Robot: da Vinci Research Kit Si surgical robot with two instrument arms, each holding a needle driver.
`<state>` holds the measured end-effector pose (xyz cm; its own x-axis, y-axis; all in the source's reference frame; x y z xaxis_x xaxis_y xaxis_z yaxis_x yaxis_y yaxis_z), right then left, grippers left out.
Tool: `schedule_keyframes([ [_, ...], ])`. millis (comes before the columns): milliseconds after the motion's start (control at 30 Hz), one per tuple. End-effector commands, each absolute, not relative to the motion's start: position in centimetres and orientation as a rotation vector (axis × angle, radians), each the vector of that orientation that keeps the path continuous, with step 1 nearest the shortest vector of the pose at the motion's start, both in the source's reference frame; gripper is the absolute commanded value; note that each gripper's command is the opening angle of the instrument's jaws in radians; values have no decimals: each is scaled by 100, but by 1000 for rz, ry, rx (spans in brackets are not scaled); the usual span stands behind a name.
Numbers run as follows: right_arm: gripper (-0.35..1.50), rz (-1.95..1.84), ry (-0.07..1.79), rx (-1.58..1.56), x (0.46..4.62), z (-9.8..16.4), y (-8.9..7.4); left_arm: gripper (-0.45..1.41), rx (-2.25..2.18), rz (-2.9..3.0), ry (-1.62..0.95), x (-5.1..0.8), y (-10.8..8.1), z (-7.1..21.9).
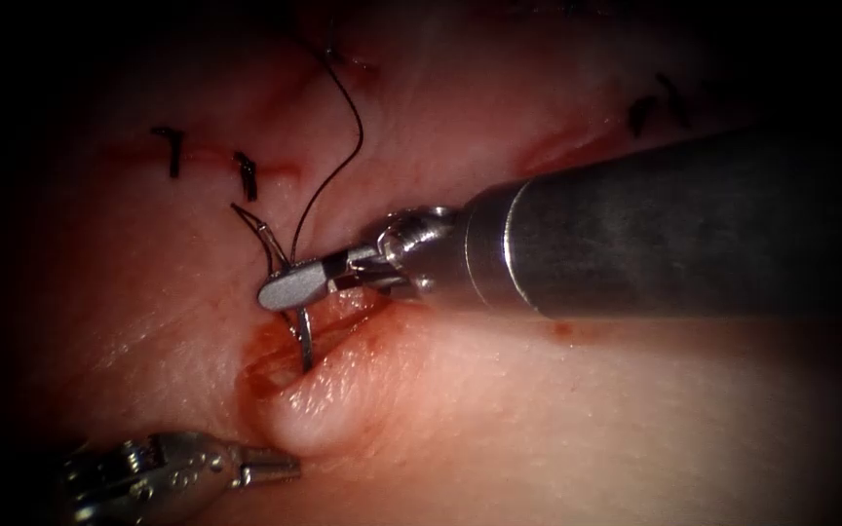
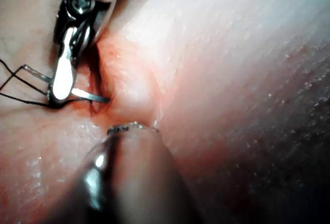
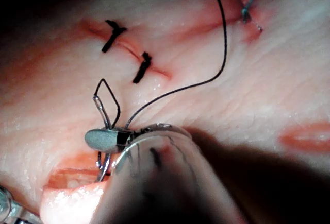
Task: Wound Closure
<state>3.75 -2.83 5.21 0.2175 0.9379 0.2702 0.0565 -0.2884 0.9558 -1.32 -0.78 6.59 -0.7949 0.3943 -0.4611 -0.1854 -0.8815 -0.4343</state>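
Observation:
The right tool [image 1: 285, 289] reaches in from the right, its jaws shut on the curved needle [image 1: 302, 341] near mid-curve. The needle's point end goes down into the open cut [image 1: 267, 372]; its tail rises on the left of the jaws. Black thread [image 1: 348, 156] runs from the tail up across the tissue [image 1: 538, 409]. The left tool [image 1: 289, 469] lies low at the left, jaws shut, tip against the raised tissue lip [image 1: 309, 414]. The right wrist view shows the jaws [image 3: 103, 139], needle [image 3: 101, 112] and thread [image 3: 216, 64]. The left wrist view shows the right tool's jaws and needle [image 2: 90, 96].
Two dark finished stitches [image 1: 170, 148] [image 1: 246, 175] cross the closed stretch of the cut above the needle. More dark thread ends [image 1: 640, 112] sit at the upper right. Red fluid [image 1: 343, 326] stains the cut's edges. The right tool's thick shaft [image 1: 655, 229] covers the tissue on the right.

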Motion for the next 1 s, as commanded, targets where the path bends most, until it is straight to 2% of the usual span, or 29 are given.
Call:
schedule_keyframes([
  [33, -35, 1199, 972, 1597, 389, 518, -287, -20, -802, 2660, -534, -137, -78, 665],
  [467, -35, 1186, 902, 1663, 401, 488, -314, -20, -805, 2665, -536, -131, -78, 664],
  [1000, -35, 1223, 847, 1668, 391, 490, -325, -20, -806, 2668, -536, -128, -78, 663],
])
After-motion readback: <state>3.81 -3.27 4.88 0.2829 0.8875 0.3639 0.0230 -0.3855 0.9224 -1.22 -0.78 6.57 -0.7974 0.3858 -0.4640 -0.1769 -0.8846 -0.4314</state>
